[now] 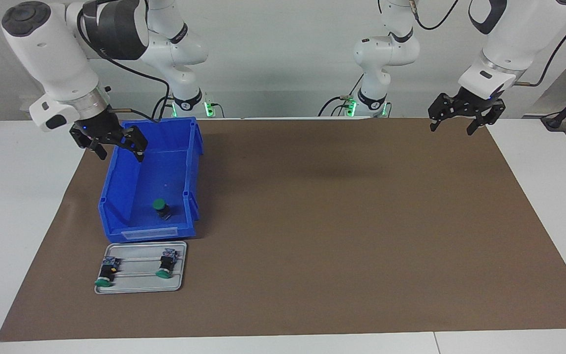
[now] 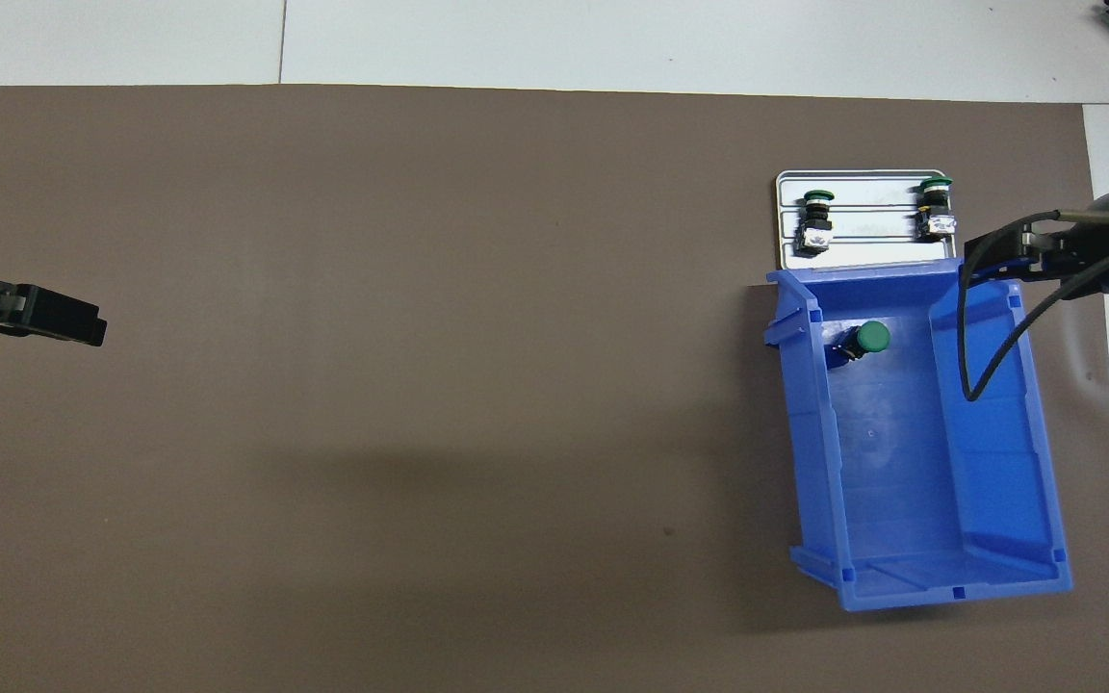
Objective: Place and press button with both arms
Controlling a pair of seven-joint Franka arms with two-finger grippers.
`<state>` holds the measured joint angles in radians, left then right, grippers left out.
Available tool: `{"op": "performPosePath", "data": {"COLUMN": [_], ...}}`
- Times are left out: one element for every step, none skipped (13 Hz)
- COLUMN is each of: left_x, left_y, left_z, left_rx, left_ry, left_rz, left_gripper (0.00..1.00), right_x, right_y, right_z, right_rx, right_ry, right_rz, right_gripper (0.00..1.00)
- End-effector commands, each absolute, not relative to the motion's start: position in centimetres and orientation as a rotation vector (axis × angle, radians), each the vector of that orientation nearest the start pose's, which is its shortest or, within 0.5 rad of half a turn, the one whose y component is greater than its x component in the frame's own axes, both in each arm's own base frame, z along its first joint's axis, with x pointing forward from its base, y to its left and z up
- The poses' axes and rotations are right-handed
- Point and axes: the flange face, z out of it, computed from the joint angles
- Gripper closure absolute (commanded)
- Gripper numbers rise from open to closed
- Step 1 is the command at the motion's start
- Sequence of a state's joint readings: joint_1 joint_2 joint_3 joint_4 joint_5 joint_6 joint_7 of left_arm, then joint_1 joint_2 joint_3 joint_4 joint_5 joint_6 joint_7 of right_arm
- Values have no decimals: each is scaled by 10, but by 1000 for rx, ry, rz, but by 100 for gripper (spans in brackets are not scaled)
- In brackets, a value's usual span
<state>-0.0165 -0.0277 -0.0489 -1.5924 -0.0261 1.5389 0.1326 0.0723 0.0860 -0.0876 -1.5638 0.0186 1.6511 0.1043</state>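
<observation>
The button [image 1: 161, 208] [image 2: 866, 339], green cap up, stands on the floor of a blue bin [image 1: 116, 196] [image 2: 997, 462], at the bin's end farther from the robots. My right gripper [image 1: 120, 153] [image 2: 995, 258] hangs open over the bin's rim at the end farther from the robots, holding nothing. My left gripper [image 1: 451, 130] [image 2: 59, 322] waits open and empty in the air over the brown mat's edge at the left arm's end.
A silver tray [image 1: 138, 285] [image 2: 867, 252] lies just farther from the robots than the bin. On it lie two like buttons, one plain [image 1: 166, 264] [image 2: 815, 219] and one with a yellow spot [image 1: 106, 272] [image 2: 935, 204]. A brown mat [image 1: 337, 221] covers the table.
</observation>
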Motion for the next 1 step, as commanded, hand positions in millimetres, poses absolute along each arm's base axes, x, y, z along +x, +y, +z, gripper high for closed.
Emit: {"op": "performPosePath", "data": {"left_x": [533], "left_y": [-35], "left_z": [628], "left_rx": [-3153], "left_ry": [311], "left_rz": [30], "left_gripper": [0], "right_x": [586], "right_y": [-4], "right_z": [586], "right_rx": [-3124], "right_ry": [156], "right_rz": [-19], "right_gripper": [0]}}
